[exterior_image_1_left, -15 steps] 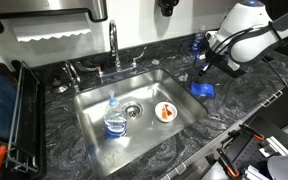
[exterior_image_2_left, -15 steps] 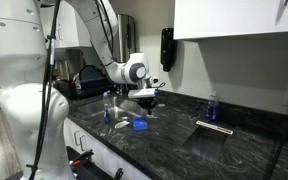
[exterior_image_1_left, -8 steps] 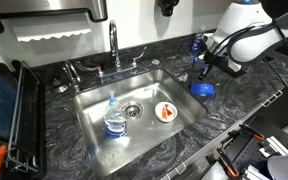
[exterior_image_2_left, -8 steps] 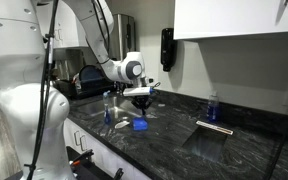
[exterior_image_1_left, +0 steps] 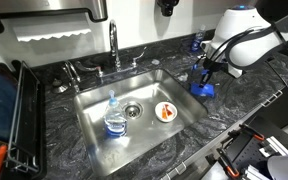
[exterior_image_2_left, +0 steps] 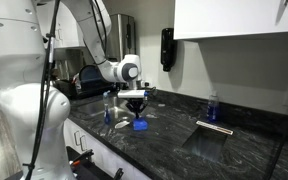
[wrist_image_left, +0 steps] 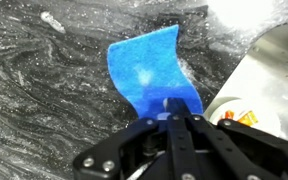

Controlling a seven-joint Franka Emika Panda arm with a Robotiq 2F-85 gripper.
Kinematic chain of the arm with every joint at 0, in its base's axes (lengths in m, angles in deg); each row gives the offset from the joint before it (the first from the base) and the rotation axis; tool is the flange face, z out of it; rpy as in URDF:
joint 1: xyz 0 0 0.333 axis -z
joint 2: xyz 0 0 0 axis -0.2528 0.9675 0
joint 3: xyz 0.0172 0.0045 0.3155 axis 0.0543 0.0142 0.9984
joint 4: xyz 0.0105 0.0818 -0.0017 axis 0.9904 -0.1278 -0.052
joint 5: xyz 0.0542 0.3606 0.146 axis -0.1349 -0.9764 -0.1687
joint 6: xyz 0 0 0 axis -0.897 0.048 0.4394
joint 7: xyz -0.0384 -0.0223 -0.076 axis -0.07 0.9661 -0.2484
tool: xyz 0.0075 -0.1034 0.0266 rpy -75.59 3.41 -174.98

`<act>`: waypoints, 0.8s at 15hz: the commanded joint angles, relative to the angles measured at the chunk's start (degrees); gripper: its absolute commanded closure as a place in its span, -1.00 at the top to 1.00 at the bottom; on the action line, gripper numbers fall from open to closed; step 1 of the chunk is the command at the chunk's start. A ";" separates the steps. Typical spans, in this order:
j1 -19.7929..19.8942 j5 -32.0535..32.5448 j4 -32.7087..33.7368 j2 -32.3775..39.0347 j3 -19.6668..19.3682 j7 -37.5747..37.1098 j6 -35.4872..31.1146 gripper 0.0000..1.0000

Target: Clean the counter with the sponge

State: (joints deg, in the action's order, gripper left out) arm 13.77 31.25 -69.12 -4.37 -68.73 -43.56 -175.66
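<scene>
The blue sponge (exterior_image_1_left: 201, 89) lies on the dark marbled counter (exterior_image_1_left: 246, 108) just right of the steel sink. In the wrist view the sponge (wrist_image_left: 147, 62) lies flat on the counter (wrist_image_left: 44, 90), tilted, with its near edge under my fingertips. My gripper (wrist_image_left: 173, 108) is down on that edge, jaws closed together. In both exterior views the gripper (exterior_image_1_left: 206, 79) (exterior_image_2_left: 136, 111) stands upright directly over the sponge (exterior_image_2_left: 140, 124), touching it.
The sink (exterior_image_1_left: 92, 108) holds a clear bottle with a blue cap (exterior_image_1_left: 114, 118) and a small orange-and-white dish (exterior_image_1_left: 165, 111). A faucet (exterior_image_1_left: 114, 45) stands behind it and a dish rack (exterior_image_1_left: 4, 110) to the left. The sink rim (wrist_image_left: 269, 70) is close beside the sponge.
The gripper has come down from a little above the sponge onto it and shifted slightly toward the sink. The sponge has stayed in place.
</scene>
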 commanded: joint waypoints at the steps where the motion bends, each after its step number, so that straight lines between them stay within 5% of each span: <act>1: -0.18 -1.32 -1.79 0.26 0.64 -0.24 -1.28 -1.00; 12: -0.19 1.83 -3.01 4.84 0.72 -6.77 -10.87 -1.00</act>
State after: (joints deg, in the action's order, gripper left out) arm 13.40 31.55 -71.95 -1.95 -68.31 -48.38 -182.98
